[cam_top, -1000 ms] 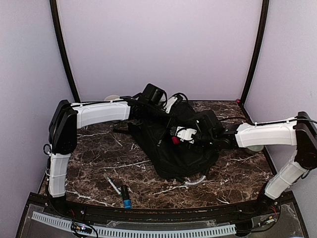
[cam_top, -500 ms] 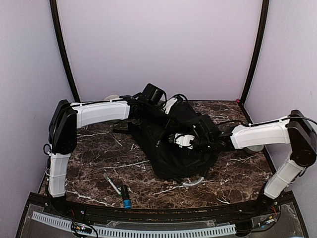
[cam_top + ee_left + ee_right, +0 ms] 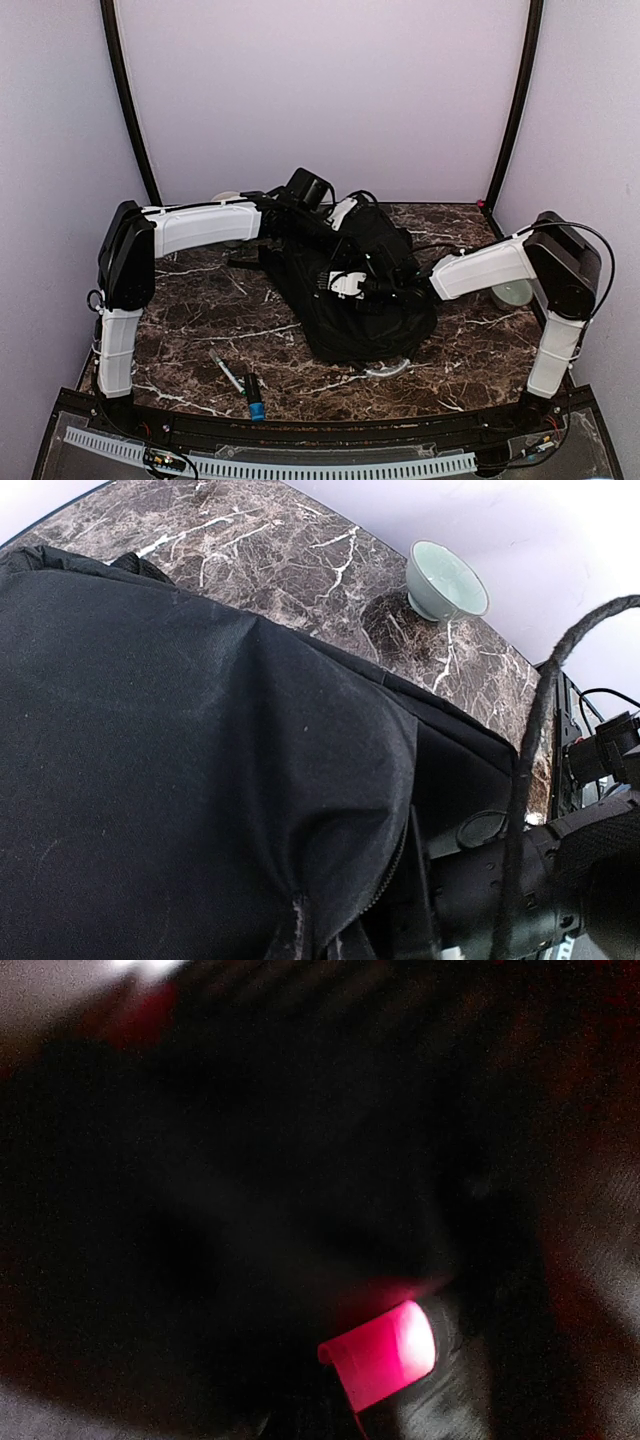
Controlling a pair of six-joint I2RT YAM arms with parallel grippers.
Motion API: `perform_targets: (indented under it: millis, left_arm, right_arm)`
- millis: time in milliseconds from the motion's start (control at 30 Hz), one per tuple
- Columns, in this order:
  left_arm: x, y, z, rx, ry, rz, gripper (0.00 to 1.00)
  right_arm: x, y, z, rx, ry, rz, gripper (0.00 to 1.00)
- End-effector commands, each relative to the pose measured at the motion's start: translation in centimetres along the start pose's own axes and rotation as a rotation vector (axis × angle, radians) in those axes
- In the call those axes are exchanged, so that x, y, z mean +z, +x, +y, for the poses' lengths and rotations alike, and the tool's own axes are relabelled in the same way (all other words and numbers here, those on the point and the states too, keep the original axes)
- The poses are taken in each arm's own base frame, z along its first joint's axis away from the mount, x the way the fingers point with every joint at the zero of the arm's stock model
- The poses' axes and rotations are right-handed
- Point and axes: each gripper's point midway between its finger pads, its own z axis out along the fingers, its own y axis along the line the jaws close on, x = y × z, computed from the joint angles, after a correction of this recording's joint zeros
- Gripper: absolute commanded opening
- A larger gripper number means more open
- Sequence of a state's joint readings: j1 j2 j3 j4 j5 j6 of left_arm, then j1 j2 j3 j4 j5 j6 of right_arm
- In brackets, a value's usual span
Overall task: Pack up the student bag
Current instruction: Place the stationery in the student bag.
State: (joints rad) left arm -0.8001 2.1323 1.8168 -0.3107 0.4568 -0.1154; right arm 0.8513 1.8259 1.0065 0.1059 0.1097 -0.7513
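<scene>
Two pens [image 3: 254, 396] are lying unpacked on the table [image 3: 200, 300] at 7 o'clock. At centre, the student bag [image 3: 350, 325] is receiving our right pincer [image 3: 328, 283], closed narrow inside; we cannot tell what it holds. At 12 o'clock our left pincer [image 3: 350, 213], closed, is meeting the rim. Next, we judge: reach deeper into the bag.

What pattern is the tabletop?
The tabletop is dark brown marble with white veins, clearest in the top view.

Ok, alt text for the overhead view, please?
A black backpack lies on a dark marble table, with both robot arms reaching onto it: the left arm at its far end, the right arm at its middle. Two pens lie near the front edge.
</scene>
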Motion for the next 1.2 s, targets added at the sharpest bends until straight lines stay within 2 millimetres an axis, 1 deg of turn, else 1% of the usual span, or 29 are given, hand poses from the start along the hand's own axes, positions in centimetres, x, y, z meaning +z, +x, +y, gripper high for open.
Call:
perform_targets:
  millis: [0,67,167,267,300,367,467,567,633,733,833,867,933,1000,1067,1167]
  left_arm:
    - [-3.3,-3.8,-3.9,0.060,0.100,-0.083,0.00]
    - [-3.3,-3.8,-3.9,0.061,0.101,-0.080,0.00]
    - [-3.3,-3.6,-3.9,0.063,0.100,-0.077,0.00]
    - [-3.2,-3.6,-3.6,0.070,0.090,-0.076,0.00]
    - [-3.2,-3.5,-3.6,0.072,0.086,-0.075,0.00]
    - [-3.2,-3.5,-3.4,0.076,0.078,-0.073,0.00]
    - [-3.1,-3.2,-3.2,0.077,0.079,-0.064,0.00]
    - [-3.2,-2.8,-2.7,0.075,0.063,-0.053,0.00]
    - [-3.2,-2.6,-2.2,0.071,0.051,-0.047,0.00]
    - [-3.2,-2.3,-1.6,0.062,0.042,-0.039,0.00]
    - [-3.0,-1.8,-0.9,0.051,0.019,-0.030,0.03]
    - [-2.9,-1.6,-0.8,0.052,0.021,-0.026,0.04]
    - [-2.7,-1.1,-0.7,0.052,0.024,-0.019,0.05]
    - [-2.3,-0.4,-0.7,0.046,0.036,-0.003,0.07]
    - [-2.0,0.5,-0.7,0.038,0.049,0.014,0.07]
    - [-1.6,1.8,-0.7,0.024,0.069,0.041,0.06]
  right_arm:
    - [0.9,-4.0,-3.6,0.009,0.152,-0.146,0.04]
    - [0.8,-4.4,-4.0,0.012,0.177,-0.171,0.04]
    - [0.3,-4.3,-3.7,0.010,0.172,-0.171,0.04]
    - [-0.7,-3.8,-2.5,-0.005,0.117,-0.130,0.04]
    - [-1.4,-3.9,-2.2,-0.010,0.106,-0.126,0.04]
    - [-2.2,-3.6,-0.9,-0.025,0.066,-0.103,0.04]
    - [-3.4,-2.5,0.6,-0.041,0.004,-0.051,0.04]
    - [-4.4,-0.7,2.3,-0.055,-0.068,0.021,0.04]
    - [-5.3,0.4,3.1,-0.060,-0.093,0.047,0.04]
    - [-7.5,1.4,3.6,-0.062,-0.106,0.060,0.04]
    - [-9.6,1.9,3.5,-0.059,-0.093,0.048,0.04]
    - [-10.4,1.8,3.2,-0.055,-0.079,0.037,0.04]
    - [-11.7,1.8,2.3,-0.040,-0.043,0.013,0.04]
    - [-12.7,1.9,0.8,-0.016,0.004,-0.006,0.04]
    - [-13.0,2.5,-0.8,0.013,0.045,-0.004,0.04]
    - [-12.7,3.4,-3.3,0.057,0.100,0.008,0.04]
